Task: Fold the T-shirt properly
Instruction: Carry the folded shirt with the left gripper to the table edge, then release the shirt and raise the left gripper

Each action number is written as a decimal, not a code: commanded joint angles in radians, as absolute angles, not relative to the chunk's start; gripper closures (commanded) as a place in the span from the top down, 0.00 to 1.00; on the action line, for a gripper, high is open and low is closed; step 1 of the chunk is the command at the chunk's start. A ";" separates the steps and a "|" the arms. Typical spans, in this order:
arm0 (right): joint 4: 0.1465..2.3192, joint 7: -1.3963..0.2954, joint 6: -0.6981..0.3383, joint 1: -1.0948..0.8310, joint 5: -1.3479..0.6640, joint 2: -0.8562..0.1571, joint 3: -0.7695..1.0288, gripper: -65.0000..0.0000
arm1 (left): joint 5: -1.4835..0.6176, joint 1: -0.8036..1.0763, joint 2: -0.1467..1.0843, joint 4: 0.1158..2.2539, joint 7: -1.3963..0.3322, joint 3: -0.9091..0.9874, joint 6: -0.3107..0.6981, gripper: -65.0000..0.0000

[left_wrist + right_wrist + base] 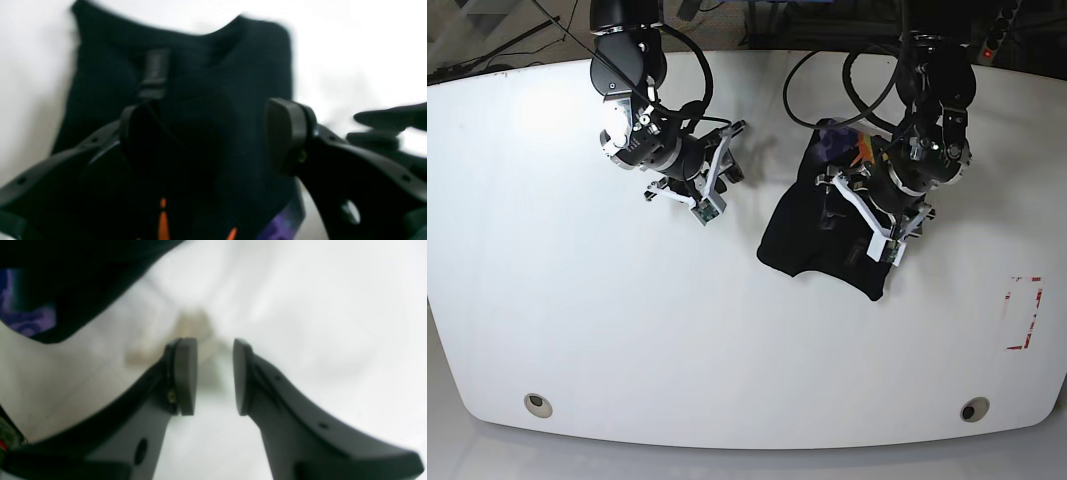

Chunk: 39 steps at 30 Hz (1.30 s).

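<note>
- The T-shirt (827,235) lay on the white table (577,330) as a compact black bundle, already gathered into a rough rectangle, with its collar end toward the front table edge and the colored graphic (864,152) showing at the far end.
- The left gripper (213,136) hovered directly over the T-shirt's middle, jaws spread wide; black cloth filled the gap between them in the left wrist view, but I could not tell whether either pad touched it, and nothing appeared pinched.
- The right gripper (215,376) hung well to the side of the T-shirt, over bare table, its jaws narrowly parted with only white surface visible between them and nothing held.
- From the right wrist view, only one edge of the T-shirt, carrying a purple patch, showed at the corner, so that arm was well clear of the cloth.
- Risk, as I judged it: if the left gripper closed from that position it could catch several layers at once and drag the bundle open, undoing the fold.
- A second risk: lifting away with a pad snagged in the fabric could pull the T-shirt askew.
- The collar edge looked uneven in the left wrist view, though blur made that uncertain; a crooked fold could be left as it was.
</note>
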State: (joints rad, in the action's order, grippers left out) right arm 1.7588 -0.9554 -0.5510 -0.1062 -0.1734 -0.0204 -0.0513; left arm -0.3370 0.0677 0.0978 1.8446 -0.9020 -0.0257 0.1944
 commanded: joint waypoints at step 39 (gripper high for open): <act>1.822 -0.935 -0.556 -0.099 -0.193 -0.070 -0.013 0.26 | -0.228 0.087 0.711 1.026 -0.487 0.249 0.437 0.69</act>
